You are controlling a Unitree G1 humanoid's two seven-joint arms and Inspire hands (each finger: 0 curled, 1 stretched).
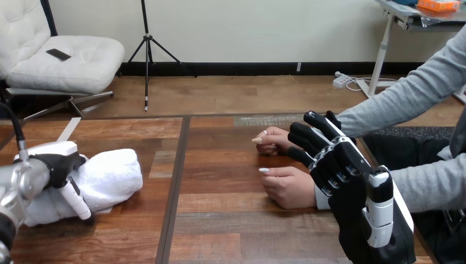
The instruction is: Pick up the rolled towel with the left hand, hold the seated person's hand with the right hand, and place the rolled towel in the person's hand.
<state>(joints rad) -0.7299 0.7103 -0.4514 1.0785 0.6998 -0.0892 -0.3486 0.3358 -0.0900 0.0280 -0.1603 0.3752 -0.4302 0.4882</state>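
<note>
A white rolled towel (pixel 104 179) lies on the wooden table (pixel 220 220) at the left. My left hand (pixel 57 165) sits over its left end, with the thumb (pixel 77 201) down the near side and the fingers starting to close round the roll. The person's nearer hand (pixel 288 187) rests loosely curled on the table right of centre. Their farther hand (pixel 273 140) lies just behind it. My right hand (pixel 351 181) hangs open at the right, fingers straight, pointing over the farther hand. Whether it touches the nearer hand's wrist I cannot tell.
The person's grey sleeves (pixel 417 99) come in from the right side. A dark seam (pixel 176 181) runs down the table between the towel and the person's hands. A strip of white tape (pixel 68 129) lies at the far left of the table.
</note>
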